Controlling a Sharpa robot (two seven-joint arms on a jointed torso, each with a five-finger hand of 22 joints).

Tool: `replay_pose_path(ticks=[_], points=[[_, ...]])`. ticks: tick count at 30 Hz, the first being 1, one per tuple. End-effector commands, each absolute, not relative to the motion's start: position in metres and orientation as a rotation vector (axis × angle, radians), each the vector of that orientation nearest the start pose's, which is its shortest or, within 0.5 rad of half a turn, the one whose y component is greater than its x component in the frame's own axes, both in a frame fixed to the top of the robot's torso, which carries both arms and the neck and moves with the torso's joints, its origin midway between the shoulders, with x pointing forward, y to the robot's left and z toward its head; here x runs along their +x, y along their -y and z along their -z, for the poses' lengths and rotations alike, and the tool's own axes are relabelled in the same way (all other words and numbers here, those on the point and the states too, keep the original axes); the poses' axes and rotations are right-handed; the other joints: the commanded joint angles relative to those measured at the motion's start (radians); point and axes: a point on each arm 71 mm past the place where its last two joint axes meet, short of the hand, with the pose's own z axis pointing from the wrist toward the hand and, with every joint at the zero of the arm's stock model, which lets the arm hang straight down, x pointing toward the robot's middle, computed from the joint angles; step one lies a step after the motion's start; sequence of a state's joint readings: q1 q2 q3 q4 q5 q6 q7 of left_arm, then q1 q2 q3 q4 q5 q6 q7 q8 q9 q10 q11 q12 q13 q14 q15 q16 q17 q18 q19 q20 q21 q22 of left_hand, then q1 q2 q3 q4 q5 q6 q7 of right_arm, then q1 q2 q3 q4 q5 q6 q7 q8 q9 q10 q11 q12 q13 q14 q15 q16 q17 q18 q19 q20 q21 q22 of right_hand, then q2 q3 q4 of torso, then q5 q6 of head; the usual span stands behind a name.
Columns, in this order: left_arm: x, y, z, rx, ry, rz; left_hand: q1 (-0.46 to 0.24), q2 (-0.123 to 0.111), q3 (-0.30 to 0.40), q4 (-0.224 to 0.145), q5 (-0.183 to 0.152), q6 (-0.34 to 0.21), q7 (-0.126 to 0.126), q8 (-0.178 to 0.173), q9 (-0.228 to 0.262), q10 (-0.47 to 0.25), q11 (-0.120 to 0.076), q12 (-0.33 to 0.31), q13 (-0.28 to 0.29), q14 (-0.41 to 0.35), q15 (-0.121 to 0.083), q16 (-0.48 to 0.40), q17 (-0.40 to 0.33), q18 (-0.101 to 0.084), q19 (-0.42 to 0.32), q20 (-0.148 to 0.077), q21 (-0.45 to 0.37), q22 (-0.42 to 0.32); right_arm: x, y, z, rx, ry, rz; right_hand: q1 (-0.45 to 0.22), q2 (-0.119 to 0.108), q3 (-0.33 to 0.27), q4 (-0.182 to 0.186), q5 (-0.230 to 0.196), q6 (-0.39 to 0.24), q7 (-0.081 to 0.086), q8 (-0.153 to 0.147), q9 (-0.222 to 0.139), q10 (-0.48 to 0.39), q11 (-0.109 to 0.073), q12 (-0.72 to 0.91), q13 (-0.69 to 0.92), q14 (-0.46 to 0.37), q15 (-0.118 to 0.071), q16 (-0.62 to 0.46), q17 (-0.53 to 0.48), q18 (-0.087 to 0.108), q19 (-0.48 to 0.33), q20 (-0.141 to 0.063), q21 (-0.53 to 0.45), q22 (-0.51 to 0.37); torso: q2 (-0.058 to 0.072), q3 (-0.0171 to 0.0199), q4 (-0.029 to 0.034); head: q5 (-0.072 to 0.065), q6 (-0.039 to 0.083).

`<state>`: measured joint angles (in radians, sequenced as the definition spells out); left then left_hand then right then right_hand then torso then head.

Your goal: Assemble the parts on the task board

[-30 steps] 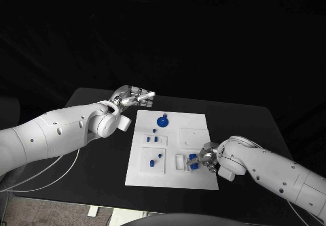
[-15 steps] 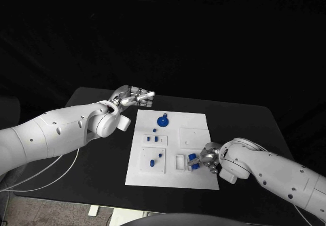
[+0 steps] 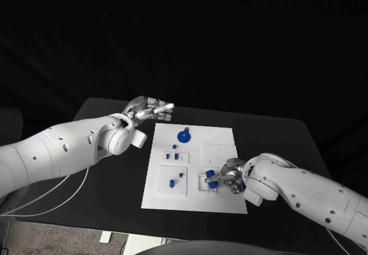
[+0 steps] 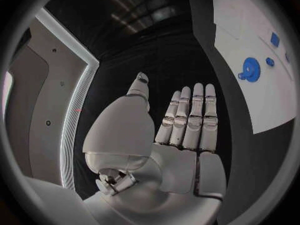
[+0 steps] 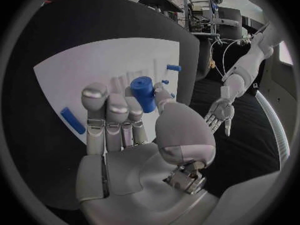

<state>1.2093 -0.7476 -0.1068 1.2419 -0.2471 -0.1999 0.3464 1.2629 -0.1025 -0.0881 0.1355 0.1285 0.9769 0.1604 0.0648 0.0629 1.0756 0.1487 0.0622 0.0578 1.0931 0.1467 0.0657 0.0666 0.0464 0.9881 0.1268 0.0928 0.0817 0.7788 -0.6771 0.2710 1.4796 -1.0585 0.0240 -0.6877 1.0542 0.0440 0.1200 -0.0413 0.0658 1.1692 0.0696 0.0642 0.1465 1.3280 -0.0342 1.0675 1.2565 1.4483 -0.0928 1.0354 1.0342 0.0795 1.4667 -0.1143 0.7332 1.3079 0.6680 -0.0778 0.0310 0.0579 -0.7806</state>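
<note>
I see a dark room with black all around the table (image 3: pixel 115 154). The white board (image 3: pixel 222 139) and my arms look bright, as if the light shines from above. The board glows so much that fine lines on it wash out. Both wrist pictures are round and bend straight edges near the rim. Nothing looks blurry.

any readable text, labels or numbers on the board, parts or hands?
None readable.
Task board: plain white, no print visible.
Blue parts, such as the gear and the cylinder held by the right hand: no markings visible.
Left hand: no label visible.
</note>
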Motion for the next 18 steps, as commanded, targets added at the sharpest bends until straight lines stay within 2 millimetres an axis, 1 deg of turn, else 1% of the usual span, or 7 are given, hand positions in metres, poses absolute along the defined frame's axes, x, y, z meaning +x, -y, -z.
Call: replay_pose_path(ticks=[1,11,16,18], points=[[0.527,-0.236,0.213,-0.878,-1.582,1.363,-0.005,0.009,-0.001,-0.005,0.005,-0.005,0.001,0.000,0.001,-0.004,0.001,0.001,0.001,-0.007,-0.001,-0.005,-0.001,0.008,-0.001,0.004,-0.003,-0.001,0.425,0.155,0.320,0.571,-2.495,-0.520,-0.003,-0.001,-0.006,0.002,-0.002,0.041,-0.027,0.000,0.000,0.005,-0.005,-0.006,-0.002,-0.001,-0.006,-0.005,0.000,-0.002,0.052,-0.006,-0.004,0.003,0.001,0.0002,0.0003,0.001,0.000],[0.527,-0.236,0.213,-0.878,-1.585,1.364,-0.005,0.009,-0.001,-0.005,0.005,-0.005,0.001,0.000,0.001,-0.004,0.001,0.001,0.001,-0.007,-0.001,-0.005,-0.001,0.008,-0.001,0.004,-0.003,-0.001,0.425,0.146,0.323,0.533,-2.521,-0.521,-0.006,-0.003,-0.016,0.010,-0.001,0.042,-0.026,-0.001,-0.001,0.004,-0.005,-0.009,-0.005,-0.001,-0.006,-0.006,0.000,-0.003,0.052,-0.006,-0.004,0.004,0.001,0.0007,0.0005,0.002,0.000],[0.527,-0.235,0.214,-0.879,-1.587,1.365,-0.005,0.009,-0.001,-0.005,0.005,-0.005,0.001,0.000,0.001,-0.004,0.001,0.001,0.001,-0.007,-0.001,-0.005,-0.001,0.008,-0.001,0.004,-0.003,-0.001,0.427,0.145,0.326,0.519,-2.531,-0.506,-0.010,-0.005,-0.021,0.014,-0.003,0.040,-0.025,-0.001,-0.002,0.002,-0.004,-0.013,-0.008,-0.001,-0.005,-0.009,-0.001,-0.003,0.051,-0.006,-0.009,0.003,0.001,0.0001,0.0007,0.002,0.000],[0.527,-0.235,0.214,-0.879,-1.588,1.365,-0.011,0.012,-0.001,-0.012,0.005,-0.006,0.002,0.000,0.001,-0.005,0.002,0.001,0.001,-0.008,0.000,-0.005,-0.001,0.008,-0.001,0.005,-0.002,-0.001,0.427,0.144,0.327,0.513,-2.533,-0.498,-0.011,-0.006,-0.023,0.016,-0.004,0.040,-0.025,-0.001,-0.002,0.001,-0.004,-0.015,-0.009,-0.002,-0.005,-0.011,-0.002,-0.003,0.051,-0.006,-0.009,0.003,0.002,0.0003,0.0009,0.001,-0.001]])
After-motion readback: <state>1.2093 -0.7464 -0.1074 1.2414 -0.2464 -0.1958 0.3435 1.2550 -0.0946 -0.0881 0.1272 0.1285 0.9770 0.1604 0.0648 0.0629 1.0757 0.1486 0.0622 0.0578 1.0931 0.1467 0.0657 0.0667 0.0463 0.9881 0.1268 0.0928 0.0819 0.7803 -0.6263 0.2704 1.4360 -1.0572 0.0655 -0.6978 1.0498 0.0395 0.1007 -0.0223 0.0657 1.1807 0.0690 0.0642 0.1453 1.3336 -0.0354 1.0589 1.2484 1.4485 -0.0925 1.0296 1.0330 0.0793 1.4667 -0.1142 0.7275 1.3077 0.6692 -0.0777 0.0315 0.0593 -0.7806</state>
